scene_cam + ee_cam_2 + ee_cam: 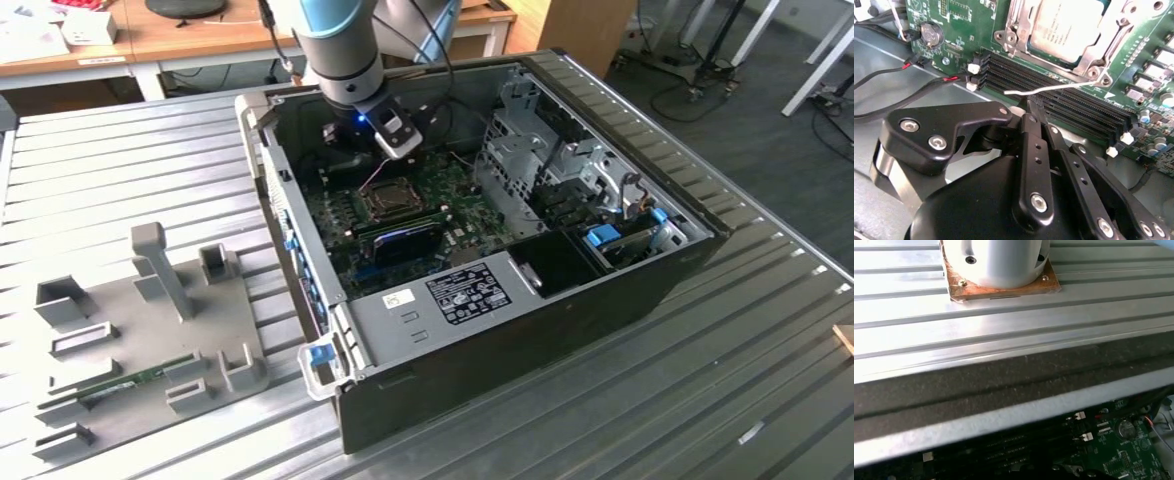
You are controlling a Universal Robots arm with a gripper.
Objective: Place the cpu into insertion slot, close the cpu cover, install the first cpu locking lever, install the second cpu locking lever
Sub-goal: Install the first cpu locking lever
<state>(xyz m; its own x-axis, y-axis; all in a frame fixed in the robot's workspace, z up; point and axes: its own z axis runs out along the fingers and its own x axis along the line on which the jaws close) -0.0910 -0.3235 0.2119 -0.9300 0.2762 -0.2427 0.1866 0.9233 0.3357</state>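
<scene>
I have the black gripper point(1035, 111) pinched narrow on the thin, springy silver wire locking lever point(1054, 89) beside the closed silvery cpu cover point(1021, 25); grip its free end.

Ribbed metal table point(1004, 325), white cylinder base point(999, 262), green motherboard point(1124, 455)
</scene>
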